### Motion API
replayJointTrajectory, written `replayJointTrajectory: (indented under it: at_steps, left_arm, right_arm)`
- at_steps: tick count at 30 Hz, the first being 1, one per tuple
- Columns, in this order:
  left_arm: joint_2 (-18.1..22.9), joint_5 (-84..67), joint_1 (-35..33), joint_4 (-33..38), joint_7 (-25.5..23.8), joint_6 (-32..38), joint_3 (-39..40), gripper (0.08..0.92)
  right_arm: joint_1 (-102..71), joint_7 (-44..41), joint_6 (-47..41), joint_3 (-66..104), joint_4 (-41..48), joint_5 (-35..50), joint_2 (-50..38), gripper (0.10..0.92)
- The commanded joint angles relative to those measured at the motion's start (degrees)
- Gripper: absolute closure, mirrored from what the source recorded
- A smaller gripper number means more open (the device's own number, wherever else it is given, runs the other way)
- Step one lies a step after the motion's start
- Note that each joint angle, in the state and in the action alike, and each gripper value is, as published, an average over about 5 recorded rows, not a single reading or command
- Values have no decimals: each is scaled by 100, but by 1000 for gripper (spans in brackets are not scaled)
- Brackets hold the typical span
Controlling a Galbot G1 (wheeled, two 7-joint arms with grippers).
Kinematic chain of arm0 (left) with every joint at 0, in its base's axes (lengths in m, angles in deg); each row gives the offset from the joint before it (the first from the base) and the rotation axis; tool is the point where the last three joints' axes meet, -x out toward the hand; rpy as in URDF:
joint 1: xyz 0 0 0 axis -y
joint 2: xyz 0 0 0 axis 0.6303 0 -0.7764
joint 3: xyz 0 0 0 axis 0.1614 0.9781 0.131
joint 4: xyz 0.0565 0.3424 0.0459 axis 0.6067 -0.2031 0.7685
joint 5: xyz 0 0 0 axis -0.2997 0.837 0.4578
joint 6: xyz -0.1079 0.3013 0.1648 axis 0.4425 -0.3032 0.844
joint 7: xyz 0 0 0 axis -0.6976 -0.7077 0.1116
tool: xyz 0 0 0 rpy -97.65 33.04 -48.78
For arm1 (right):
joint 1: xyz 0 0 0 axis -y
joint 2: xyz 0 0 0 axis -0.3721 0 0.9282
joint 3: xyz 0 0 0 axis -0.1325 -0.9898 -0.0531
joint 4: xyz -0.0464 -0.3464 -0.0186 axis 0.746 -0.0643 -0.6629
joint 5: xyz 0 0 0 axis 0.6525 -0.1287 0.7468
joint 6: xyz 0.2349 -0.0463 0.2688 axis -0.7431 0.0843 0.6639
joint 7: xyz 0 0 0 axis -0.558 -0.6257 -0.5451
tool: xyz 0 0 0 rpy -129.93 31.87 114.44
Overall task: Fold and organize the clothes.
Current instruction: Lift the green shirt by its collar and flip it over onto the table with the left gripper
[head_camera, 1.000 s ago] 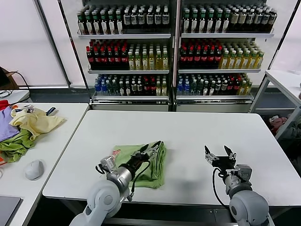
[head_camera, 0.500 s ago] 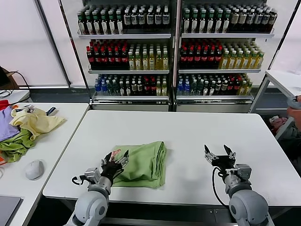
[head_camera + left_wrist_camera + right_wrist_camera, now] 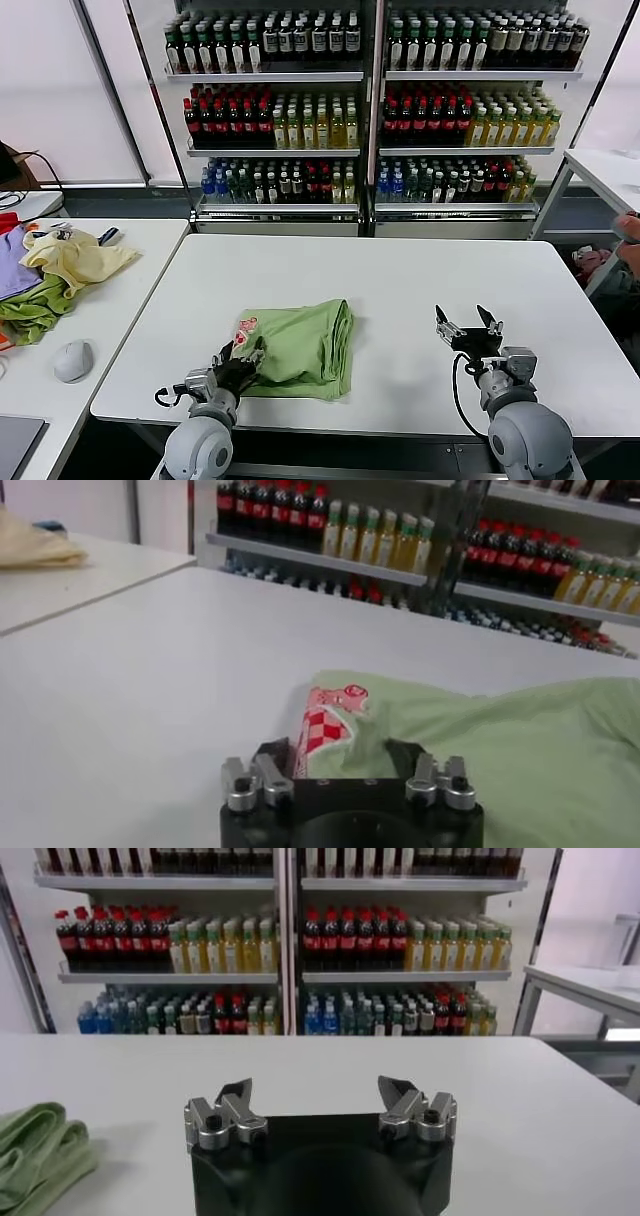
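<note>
On the far left, a side table [image 3: 150, 235] holds a heap of pale yellow, purple and darker green garments [image 3: 50, 270] and a grey mouse [image 3: 72, 360]. Next comes the main white table [image 3: 400, 280], in front of shelves of bottled drinks [image 3: 370, 100].

The left gripper [image 3: 238, 358] sits low at the table's near edge, its jaws spread apart around the middle of the left edge of the light green folded polo shirt [image 3: 305, 345], right beside the red-and-white chest print [image 3: 325, 720]. Its fingers only straddle the cloth and do not pinch it yet.

The shirt lies folded into a rough rectangle on the near left-centre of the table. Its thick folded edge runs front to back along its right side.

The right gripper [image 3: 468, 328] rests at the near right, jaws wide open and empty, well apart from the shirt. The left gripper is clearly nearer, so any further fold or tidy likely starts from that left edge.
</note>
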Motion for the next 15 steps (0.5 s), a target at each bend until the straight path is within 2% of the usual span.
replayJointTrajectory:
  at_steps: [1, 8, 15]
  left_arm:
    - [49, -1079, -90, 36, -2, -85, -102, 419]
    - [-4, -2301, 16, -10, -75, -95, -547, 627]
    - [-144, -3608, 71, 263, -128, -128, -1431, 826]
  right_arm:
    - [42, 6, -21, 7, 3, 8, 5, 203]
    - [52, 10, -36, -5, -4, -2, 39, 203]
    - [56, 8, -27, -6, 21, -3, 60, 203]
